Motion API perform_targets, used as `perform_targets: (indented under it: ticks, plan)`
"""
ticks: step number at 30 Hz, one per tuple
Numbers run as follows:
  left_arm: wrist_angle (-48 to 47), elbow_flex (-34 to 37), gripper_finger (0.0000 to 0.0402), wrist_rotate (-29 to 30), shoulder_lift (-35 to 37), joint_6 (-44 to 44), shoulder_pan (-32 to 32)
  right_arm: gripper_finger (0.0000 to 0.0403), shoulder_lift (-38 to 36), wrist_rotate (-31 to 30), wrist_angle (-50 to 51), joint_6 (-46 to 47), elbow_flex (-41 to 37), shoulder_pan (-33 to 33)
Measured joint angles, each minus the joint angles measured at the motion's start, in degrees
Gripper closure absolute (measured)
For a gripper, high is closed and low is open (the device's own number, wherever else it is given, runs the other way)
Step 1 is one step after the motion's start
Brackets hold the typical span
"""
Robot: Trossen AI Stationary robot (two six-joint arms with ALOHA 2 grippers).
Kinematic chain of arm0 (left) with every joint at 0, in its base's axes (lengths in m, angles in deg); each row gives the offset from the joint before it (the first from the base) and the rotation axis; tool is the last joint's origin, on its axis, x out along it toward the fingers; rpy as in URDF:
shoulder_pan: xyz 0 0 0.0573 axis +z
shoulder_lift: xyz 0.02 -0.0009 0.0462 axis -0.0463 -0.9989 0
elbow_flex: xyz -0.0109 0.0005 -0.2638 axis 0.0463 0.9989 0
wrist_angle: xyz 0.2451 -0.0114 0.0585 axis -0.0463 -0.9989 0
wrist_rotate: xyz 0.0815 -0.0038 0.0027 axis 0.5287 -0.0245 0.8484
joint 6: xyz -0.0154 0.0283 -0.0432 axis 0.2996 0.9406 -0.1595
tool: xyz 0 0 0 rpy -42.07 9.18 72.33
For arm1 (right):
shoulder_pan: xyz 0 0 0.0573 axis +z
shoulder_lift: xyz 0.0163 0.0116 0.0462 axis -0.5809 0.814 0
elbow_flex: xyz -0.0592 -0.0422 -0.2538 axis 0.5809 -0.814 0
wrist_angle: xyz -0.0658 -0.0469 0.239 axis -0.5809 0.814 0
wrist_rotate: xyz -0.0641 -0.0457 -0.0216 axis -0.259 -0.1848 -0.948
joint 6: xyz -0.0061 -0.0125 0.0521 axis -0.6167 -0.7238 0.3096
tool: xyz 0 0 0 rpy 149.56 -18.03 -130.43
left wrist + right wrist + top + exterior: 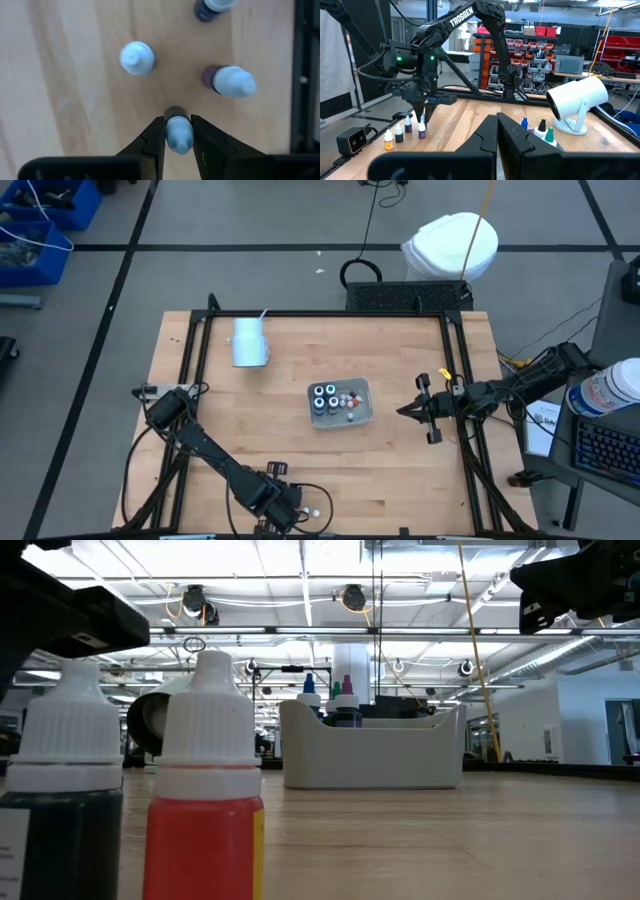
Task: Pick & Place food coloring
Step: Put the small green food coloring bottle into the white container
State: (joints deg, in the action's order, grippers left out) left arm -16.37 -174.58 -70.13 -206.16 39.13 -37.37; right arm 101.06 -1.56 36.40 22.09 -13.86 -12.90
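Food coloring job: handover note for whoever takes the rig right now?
Left gripper: at the table's near edge, fingers either side of a white-capped bottle, not yet lifted.
Right gripper: shut, empty, waiting at the table's right side.
Three more loose bottles stand beside the left gripper.
Done: several bottles already in the grey tray mid-table.
Left: carry this bottle to the tray, then the other three.
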Motion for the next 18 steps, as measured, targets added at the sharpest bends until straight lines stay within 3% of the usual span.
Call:
perform_targets:
  ticks: [6, 12, 18]
  plan:
    - [-7.52, -2.12, 0.0316, -5.80, 0.41, 3.28, 1.62, 0.0403, 0.00, -0.02, -0.02, -0.22, 0.00, -0.01]
    - [-17.54, -9.89, 0.0315, -5.69, 0.50, 7.78, 5.89, 0.0403, 0.02, -0.13, -0.02, -0.46, 0.00, -0.01]
    - [-21.90, -22.21, 0.0314, 2.28, 0.52, 19.75, 10.80, 0.0403, 0.00, -0.17, 0.00, -1.48, 0.00, 0.00]
